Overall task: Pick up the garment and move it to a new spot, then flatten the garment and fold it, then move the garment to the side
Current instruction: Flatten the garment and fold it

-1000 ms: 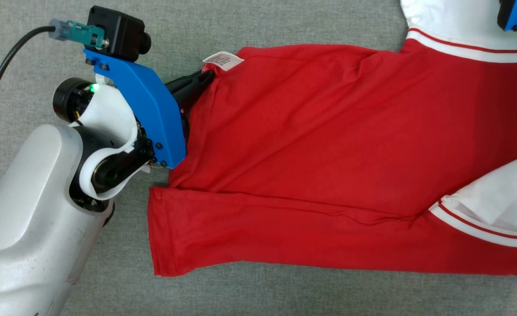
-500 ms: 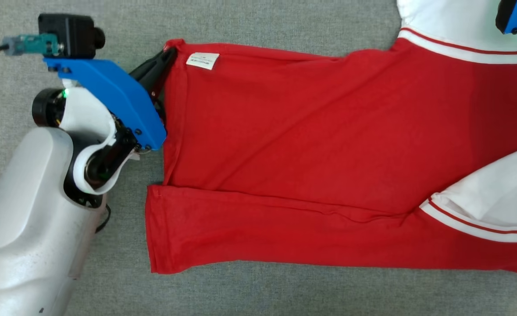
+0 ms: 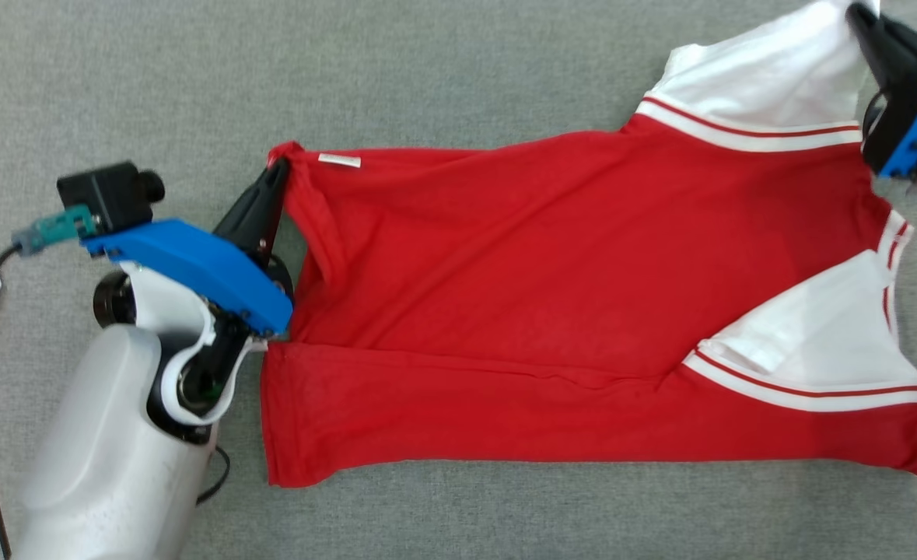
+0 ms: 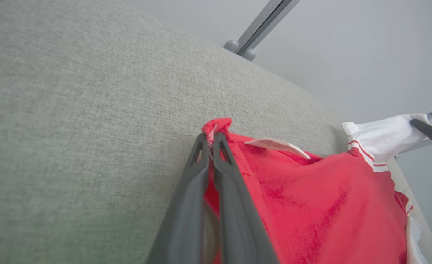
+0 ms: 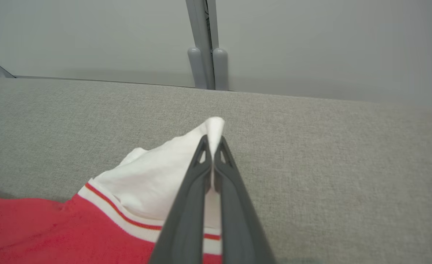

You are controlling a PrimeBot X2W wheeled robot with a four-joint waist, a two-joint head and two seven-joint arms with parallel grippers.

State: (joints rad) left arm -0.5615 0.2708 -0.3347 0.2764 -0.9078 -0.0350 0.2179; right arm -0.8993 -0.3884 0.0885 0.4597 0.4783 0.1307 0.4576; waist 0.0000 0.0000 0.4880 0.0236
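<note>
Garment: I see the red shirt (image 3: 551, 288) spread across the middle of the head frame on the grey surface (image 3: 427, 70), hem at left, sleeves at right.
Left gripper: my left gripper (image 3: 278, 169) is pinched together on the upper-left hem corner. A small nub of cloth pokes past the tips.
Right gripper: my right gripper (image 5: 213, 141) is clamped on the tip of the white sleeve (image 3: 769, 78), upper right of the frame.
Risk, slip: both holds take very little cloth. If I pull the arms apart too hard, I expect a corner to slide out.
Risk, creases: the lower band lies doubled along a long ridge, and the lower-right sleeve (image 3: 808, 342) sits tucked over the body. Dragging now could set those folds in.
Risk, snag: the rough weave may grip the trailing edge and bunch it.
Materials: thin, soft, limp jersey. White sleeves have red-striped ribbed trim. A small pale label (image 3: 339, 160) sits near the left corner. The surface is a coarse, matte weave.
</note>
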